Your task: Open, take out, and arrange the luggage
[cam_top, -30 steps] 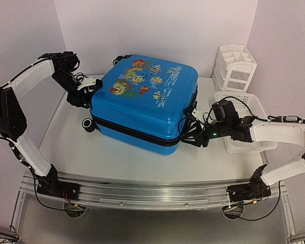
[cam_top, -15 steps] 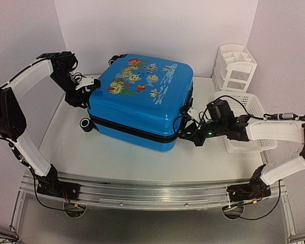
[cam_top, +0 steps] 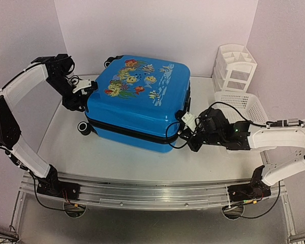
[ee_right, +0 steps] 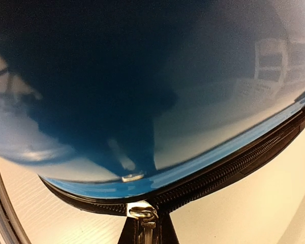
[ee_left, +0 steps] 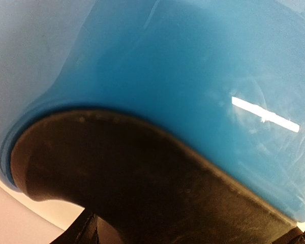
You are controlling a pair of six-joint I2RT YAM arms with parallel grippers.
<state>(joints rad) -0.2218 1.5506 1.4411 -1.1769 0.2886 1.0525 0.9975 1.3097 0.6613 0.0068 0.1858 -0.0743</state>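
Blue luggage (cam_top: 140, 101) lies flat, zipped shut, on the table (cam_top: 117, 162). We read the right tool (cam_top: 185, 133) as clamped on the zipper pull (ee_right: 142, 212) at the near right corner. The left tool (cam_top: 85, 97) braces the opposite end; we cannot tell its state. Opening has barely begun, and unpacking and arranging remain.

I can read no text, label, brand or number anywhere; the luggage (cam_top: 137, 109) lid carries only printed fish and flowers, no letters.
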